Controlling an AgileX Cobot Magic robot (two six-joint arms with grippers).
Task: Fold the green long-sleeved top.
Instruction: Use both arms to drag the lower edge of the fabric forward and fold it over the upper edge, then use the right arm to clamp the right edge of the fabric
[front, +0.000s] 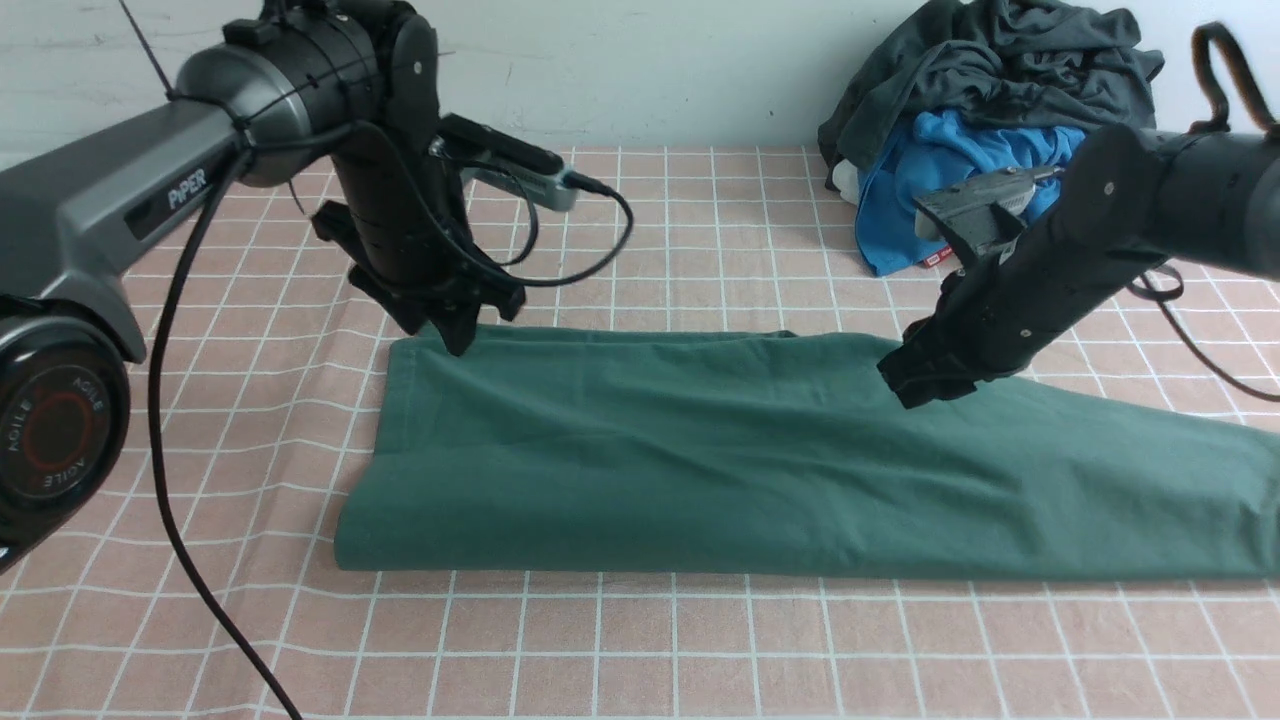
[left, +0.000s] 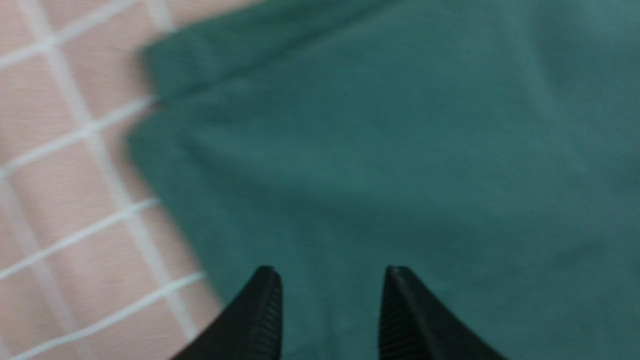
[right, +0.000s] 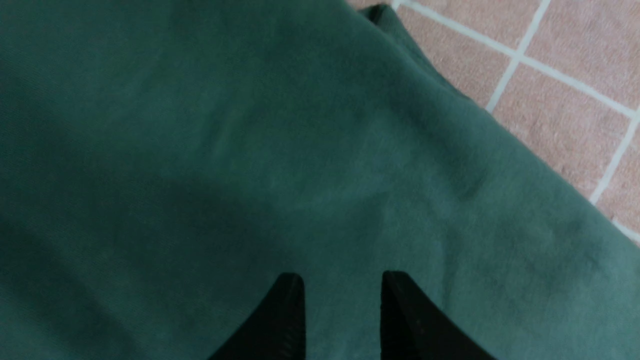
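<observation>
Progress, as we judge it, sits near the middle: the green long-sleeved top (front: 700, 470) lies on the checked tablecloth (front: 640, 650) as a long, flat band running across the table. No sleeves stick out, so the lengthwise folding appears done, while the crosswise folds that would shorten the band into a compact packet are left. Starting at the left, the left gripper (front: 455, 325) points down near the band's far left corner. In its wrist view we see its jaws parted with only green cloth showing through the gap and nothing pinched. That left end is a squared, doubled edge with a thick, rounded near fold, and one layer peeks slightly past another at the far corner. Moving along, the cloth is a matte, soft, dark green knit, mostly smooth with a few shallow diagonal creases. Its near edge is straight, and it runs out of the front view at the right. Over the far edge toward the right, the right gripper (front: 925, 385) hangs low above the cloth, likewise open-jawed and empty in its wrist view; whether its tips touch the fabric we cannot tell. Farthest right, at the back by the wall, a crumpled charcoal-grey garment (front: 1000, 70) is heaped on a bright blue garment (front: 960, 160), well apart from the work. The tablecloth under everything is pink with thin white grid lines and a faint weave.
</observation>
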